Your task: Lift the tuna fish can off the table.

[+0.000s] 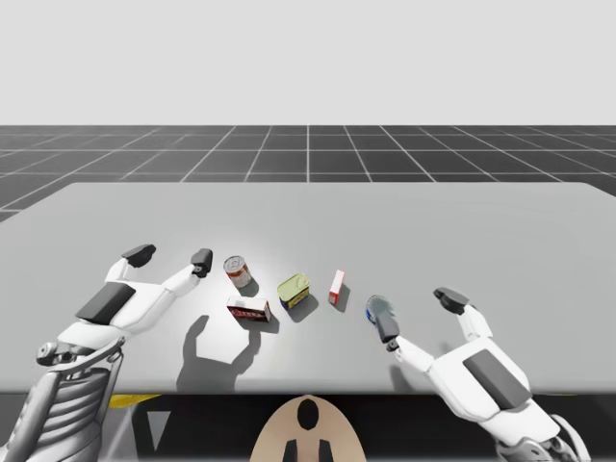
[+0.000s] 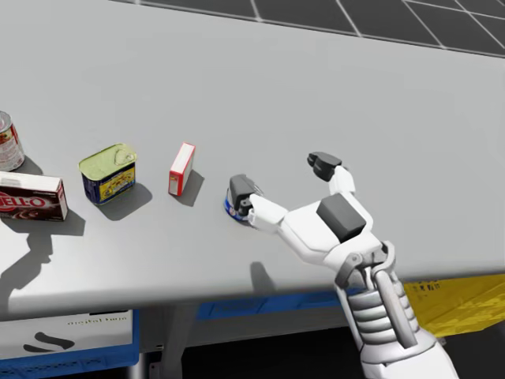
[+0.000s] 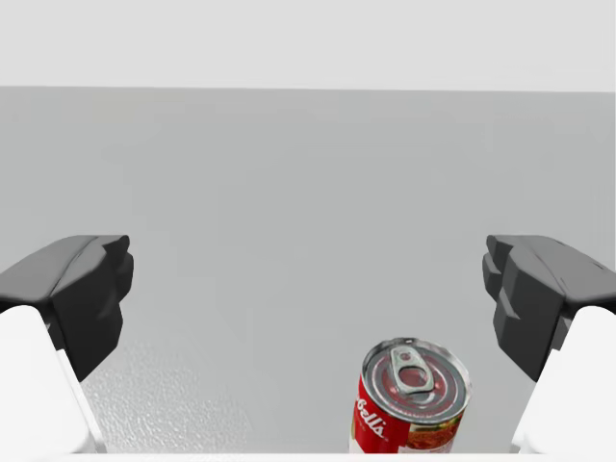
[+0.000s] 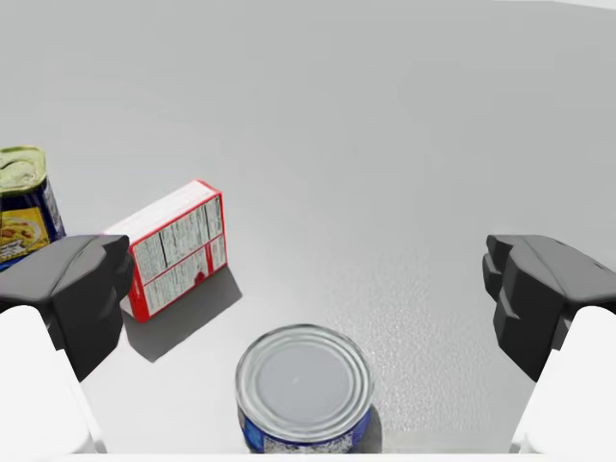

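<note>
Blue with a silver lid, the tuna can (image 4: 304, 390) stands on the desk (image 4: 385, 144) near the red box (image 4: 178, 248), below the spread fingers of your right end effector (image 4: 310, 298); centre it, squeeze evenly, lift straight.

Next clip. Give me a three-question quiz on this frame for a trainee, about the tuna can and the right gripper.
1. True or false: the right gripper is shut on the tuna can.
2. The tuna can: A) stands upright on the table; B) lies on its side; C) is held in the air.
3. Which thing stands nearest the tuna can?

Key
1. False: it is open, with the can below its spread fingers.
2. A.
3. The red-and-white box.
</note>
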`<state>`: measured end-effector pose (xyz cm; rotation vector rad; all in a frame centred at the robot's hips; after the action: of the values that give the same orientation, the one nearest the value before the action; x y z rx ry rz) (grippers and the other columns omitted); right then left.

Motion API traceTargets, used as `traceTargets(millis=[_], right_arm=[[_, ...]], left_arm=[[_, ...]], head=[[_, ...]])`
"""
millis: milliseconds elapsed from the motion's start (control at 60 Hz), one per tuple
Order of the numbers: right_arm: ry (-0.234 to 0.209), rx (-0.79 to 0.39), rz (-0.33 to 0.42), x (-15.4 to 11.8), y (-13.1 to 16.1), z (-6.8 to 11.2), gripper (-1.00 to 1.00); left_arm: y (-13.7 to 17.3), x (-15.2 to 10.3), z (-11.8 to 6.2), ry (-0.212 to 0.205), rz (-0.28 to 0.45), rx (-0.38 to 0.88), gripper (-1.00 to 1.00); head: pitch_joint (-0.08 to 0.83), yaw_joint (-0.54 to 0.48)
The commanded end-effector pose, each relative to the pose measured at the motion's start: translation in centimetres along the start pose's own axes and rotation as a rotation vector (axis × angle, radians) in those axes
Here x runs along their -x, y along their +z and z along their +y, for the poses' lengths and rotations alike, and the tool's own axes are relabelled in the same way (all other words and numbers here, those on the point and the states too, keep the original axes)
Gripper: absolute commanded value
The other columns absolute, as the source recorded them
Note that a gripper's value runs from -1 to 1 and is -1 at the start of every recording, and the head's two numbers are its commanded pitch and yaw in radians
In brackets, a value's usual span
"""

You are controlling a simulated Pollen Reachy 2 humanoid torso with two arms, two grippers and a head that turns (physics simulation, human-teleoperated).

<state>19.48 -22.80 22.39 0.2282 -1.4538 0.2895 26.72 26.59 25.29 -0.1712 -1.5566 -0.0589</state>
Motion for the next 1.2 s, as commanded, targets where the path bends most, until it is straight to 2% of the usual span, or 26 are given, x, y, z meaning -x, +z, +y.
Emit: traceTargets(millis=[17, 67, 183, 217, 250, 283, 333, 400, 717, 800, 917, 933, 983, 1000, 1017, 1050, 1200], right_arm=[[-0.013, -0.047, 0.061, 3.2, -0.6, -0.2, -1.0], [-0.033, -0.046, 0.076, 4.1, -0.9, -0.1, -1.0], [-0.035, -0.054, 0.103, 5.8, -1.9, -0.1, -1.0], [-0.054, -0.056, 0.11, 6.3, -2.3, 0.0, -1.0], [-0.043, -0.055, 0.11, 6.7, -2.7, -0.2, -1.0], [-0.071, -0.053, 0.111, 6.9, -2.9, -0.2, -1.0], [-0.05, -0.043, 0.117, 7.4, -3.5, -0.3, -1.0], [-0.064, -0.035, 0.147, 7.7, -4.2, -0.4, -1.0], [0.006, -0.022, 0.199, 8.4, -7.1, 0.4, -1.0], [0.006, -0.023, 0.208, 8.4, -7.3, 0.4, -1.0], [-0.006, -0.039, 0.256, 8.7, -7.3, 0.4, -1.0], [-0.008, -0.049, 0.281, 8.7, -7.2, 0.3, -1.0], [0.003, -0.048, 0.269, 8.8, -7.1, 0.4, -0.8], [0.011, -0.045, 0.256, 8.8, -7.0, 0.4, -0.38], [0.004, -0.053, 0.252, 8.9, -6.9, 0.4, 0.71], [-0.002, -0.051, 0.251, 8.8, -6.8, 0.4, 1.0], [0.002, -0.061, 0.258, 8.9, -6.7, 0.5, 1.0]], left_arm=[[0.0, 0.1, 0.0, -0.002, 0.001, 0.0, -1.0], [0.0, 0.1, 0.0, -0.002, 0.001, -0.001, -1.0], [-0.1, 0.1, -0.1, -0.003, 0.002, -0.001, -1.0], [-0.1, 0.1, -0.1, -0.004, 0.002, 0.0, -1.0], [-0.1, 0.1, -0.1, -0.004, 0.002, 0.0, -1.0], [-0.1, 0.1, -0.1, -0.005, 0.002, 0.0, -1.0], [-0.1, 0.1, -0.1, -0.005, 0.003, 0.0, -1.0], [-0.1, 0.1, -0.1, -0.006, 0.003, 0.001, -1.0], [-0.2, 0.2, -0.2, -0.008, 0.002, 0.0, -1.0], [-0.2, 0.2, -0.2, -0.009, 0.002, 0.001, -1.0], [-0.2, 0.2, -0.2, -0.01, 0.003, 0.002, -1.0], [-0.2, 0.2, -0.2, -0.01, 0.004, 0.003, -1.0], [-0.2, 0.2, -0.2, -0.012, 0.005, 0.002, -1.0], [-0.2, 0.2, -0.2, -0.012, 0.005, 0.003, -1.0], [-0.2, 0.2, -0.2, -0.012, 0.005, 0.003, -1.0], [-0.2, 0.2, -0.2, -0.012, 0.006, 0.003, -1.0], [-0.2, 0.3, -0.2, -0.013, 0.007, 0.002, -1.0]], head=[[0.743, -0.31], [0.742, -0.3], [0.742, -0.31], [0.742, -0.31], [0.742, -0.31], [0.742, -0.31], [0.741, -0.3], [0.741, -0.3], [0.741, -0.3], [0.74, -0.3], [0.734, -0.3], [0.734, -0.3], [0.734, -0.3], [0.734, -0.3], [0.734, -0.3], [0.733, -0.31], [0.706, -0.31]])
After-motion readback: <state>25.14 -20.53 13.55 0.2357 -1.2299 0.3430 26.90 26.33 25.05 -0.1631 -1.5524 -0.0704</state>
